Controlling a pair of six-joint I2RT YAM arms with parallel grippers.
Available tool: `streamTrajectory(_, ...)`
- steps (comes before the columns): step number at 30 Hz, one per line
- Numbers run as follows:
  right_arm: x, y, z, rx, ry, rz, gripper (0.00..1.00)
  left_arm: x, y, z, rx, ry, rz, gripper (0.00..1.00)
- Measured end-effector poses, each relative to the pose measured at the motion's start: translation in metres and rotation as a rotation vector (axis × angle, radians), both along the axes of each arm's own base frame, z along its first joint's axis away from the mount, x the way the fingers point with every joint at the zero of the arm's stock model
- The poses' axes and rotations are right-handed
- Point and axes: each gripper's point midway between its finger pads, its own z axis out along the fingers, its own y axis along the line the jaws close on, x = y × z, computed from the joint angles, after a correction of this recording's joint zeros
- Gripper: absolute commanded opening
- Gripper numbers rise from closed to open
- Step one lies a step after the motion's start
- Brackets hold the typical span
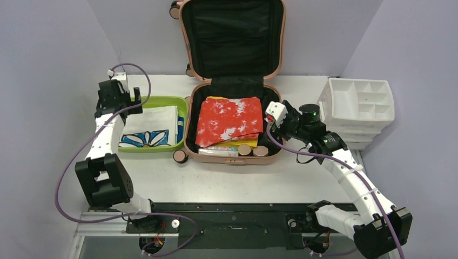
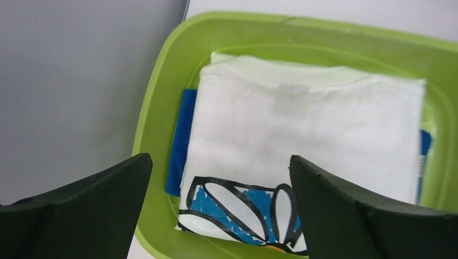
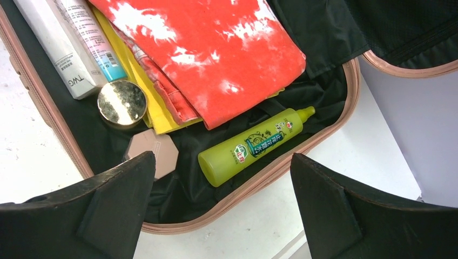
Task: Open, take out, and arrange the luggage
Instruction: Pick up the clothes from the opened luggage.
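Pink luggage [image 1: 232,38] open, white shirt [image 2: 308,124] in the green tub [image 2: 156,108] — my left gripper [image 2: 219,162] and right gripper [image 3: 222,157] gape empty, red cloth [image 1: 229,121] yet to unpack.

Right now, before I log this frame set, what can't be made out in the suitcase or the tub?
1. Top view: whatever lies beneath the red tie-dye garment in the luggage; the garment covers it.
2. Left wrist view: the blue item under the white daisy shirt in the green tub; only edges show.
3. Right wrist view: the green bottle label; print too small.
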Motion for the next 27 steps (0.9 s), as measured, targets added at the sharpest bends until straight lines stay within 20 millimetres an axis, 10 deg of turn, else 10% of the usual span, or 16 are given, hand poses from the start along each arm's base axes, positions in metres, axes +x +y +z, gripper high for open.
streamTrajectory(5,-0.002,0.002,-0.002,-0.011,0.008,0.025,0.91,0.005,-0.051,0.06,-0.056,-0.163,-0.14,0.96)
streamTrajectory(14,0.016,0.048,0.003,-0.135,-0.035,0.192,0.91,0.008,-0.246,0.116,-0.336,-0.267,-0.641,0.96)
streamTrajectory(27,0.017,0.062,-0.012,-0.173,-0.051,0.232,0.91,0.024,-0.339,-0.028,-0.509,0.165,-0.582,0.96)
